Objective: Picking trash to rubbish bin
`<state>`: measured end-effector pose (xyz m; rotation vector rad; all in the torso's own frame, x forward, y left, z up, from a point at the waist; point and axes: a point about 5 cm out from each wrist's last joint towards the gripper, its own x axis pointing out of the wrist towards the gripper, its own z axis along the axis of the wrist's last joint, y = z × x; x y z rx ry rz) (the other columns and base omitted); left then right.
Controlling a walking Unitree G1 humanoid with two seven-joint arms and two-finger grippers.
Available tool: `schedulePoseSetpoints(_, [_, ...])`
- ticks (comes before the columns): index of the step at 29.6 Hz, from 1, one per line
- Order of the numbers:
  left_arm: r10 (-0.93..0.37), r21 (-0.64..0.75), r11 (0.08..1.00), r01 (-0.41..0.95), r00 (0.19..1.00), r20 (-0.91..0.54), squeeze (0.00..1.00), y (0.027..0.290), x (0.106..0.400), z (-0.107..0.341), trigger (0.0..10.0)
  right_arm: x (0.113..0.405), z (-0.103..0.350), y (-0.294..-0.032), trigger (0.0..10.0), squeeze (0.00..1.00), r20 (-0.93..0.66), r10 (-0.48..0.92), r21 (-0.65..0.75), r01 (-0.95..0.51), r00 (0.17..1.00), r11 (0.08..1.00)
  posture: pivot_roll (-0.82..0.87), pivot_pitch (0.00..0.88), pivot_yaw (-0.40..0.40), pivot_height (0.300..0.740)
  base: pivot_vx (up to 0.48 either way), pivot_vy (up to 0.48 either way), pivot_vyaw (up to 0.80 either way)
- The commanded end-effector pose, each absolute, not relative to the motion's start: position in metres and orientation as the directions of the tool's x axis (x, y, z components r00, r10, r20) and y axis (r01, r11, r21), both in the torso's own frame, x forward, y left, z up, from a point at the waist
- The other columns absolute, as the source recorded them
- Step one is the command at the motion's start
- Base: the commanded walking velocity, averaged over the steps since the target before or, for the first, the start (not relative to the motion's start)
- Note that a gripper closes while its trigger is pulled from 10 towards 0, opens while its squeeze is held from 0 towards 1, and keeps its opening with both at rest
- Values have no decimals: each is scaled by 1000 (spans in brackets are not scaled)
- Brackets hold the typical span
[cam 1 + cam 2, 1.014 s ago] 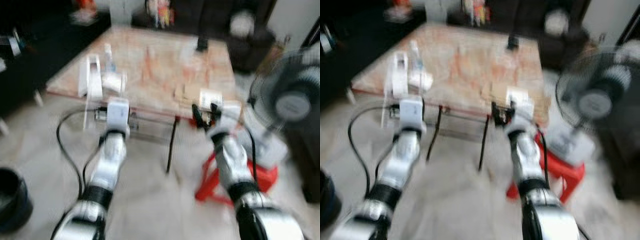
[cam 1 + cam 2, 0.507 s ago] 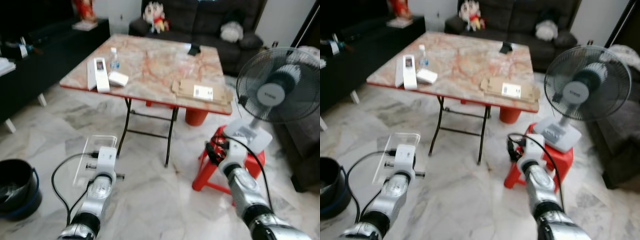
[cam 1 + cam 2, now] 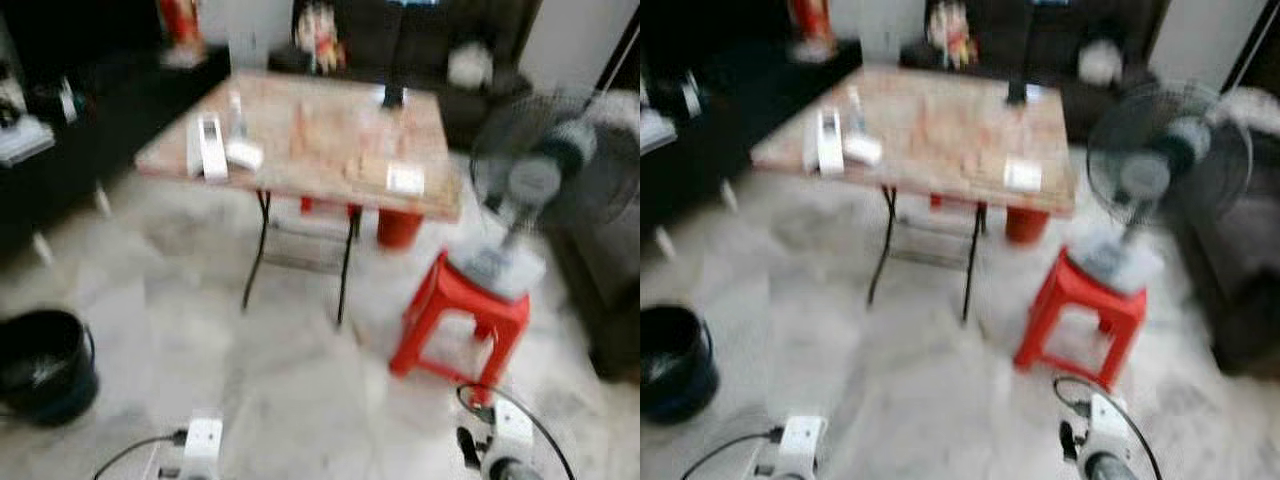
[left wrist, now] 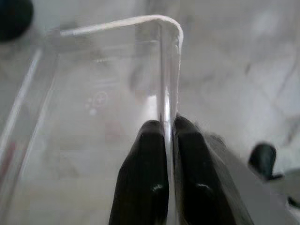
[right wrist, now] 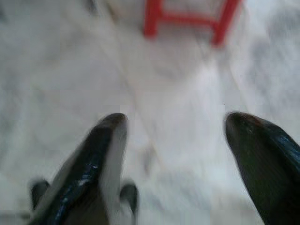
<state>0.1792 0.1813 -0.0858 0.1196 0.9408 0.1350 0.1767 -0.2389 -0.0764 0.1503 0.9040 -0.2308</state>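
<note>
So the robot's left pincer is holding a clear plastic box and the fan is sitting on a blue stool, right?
Not quite. The fan sits on a red stool, not a blue one; the right eye view shows it. The rest holds: in the left wrist view the left pincer is shut on the edge of the clear plastic box.

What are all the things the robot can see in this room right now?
Table: one, pinkish marble top, middle of room.
Stool: one, red, right of table.
Fan: one, grey, standing on the stool.
Bin: one, black, on floor at left.
Sofa: one, dark, behind table.
Clear plastic container: one, see-through, held in left claw.
Left claw: shut on the container's wall.
Right claw: black, open, above the floor.
</note>
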Motion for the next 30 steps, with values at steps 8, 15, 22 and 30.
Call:
schedulePoseSetpoints(8, [167, 163, 985, -55, 551, -818, 0, 181, 171, -90, 10000, 186, -71, -239, 10000, 0, -774, -136, 28, 248, 618, 968, -115, 0, -113, 740, 0, 0, 0])
schedulePoseSetpoints(15, [168, 162, 985, -61, 559, -812, 0, 180, 177, -87, 10000, 202, -65, -233, 10000, 0, -758, -127, 9, 205, 640, 979, -111, 0, -116, 740, 0, 0, 705])
schedulePoseSetpoints(22, [157, 157, 986, -49, 559, -814, 0, 177, 176, -88, 10000, 200, -66, -232, 10000, 0, -762, -128, 2, 201, 634, 980, -102, 0, -116, 740, 0, 0, 794])
schedulePoseSetpoints(30, [156, 171, 985, -24, 545, -824, 0, 177, 168, -92, 10000, 189, -72, -232, 10000, 0, -783, -129, -7, 200, 608, 980, -101, 0, -115, 740, 0, 0, 796])
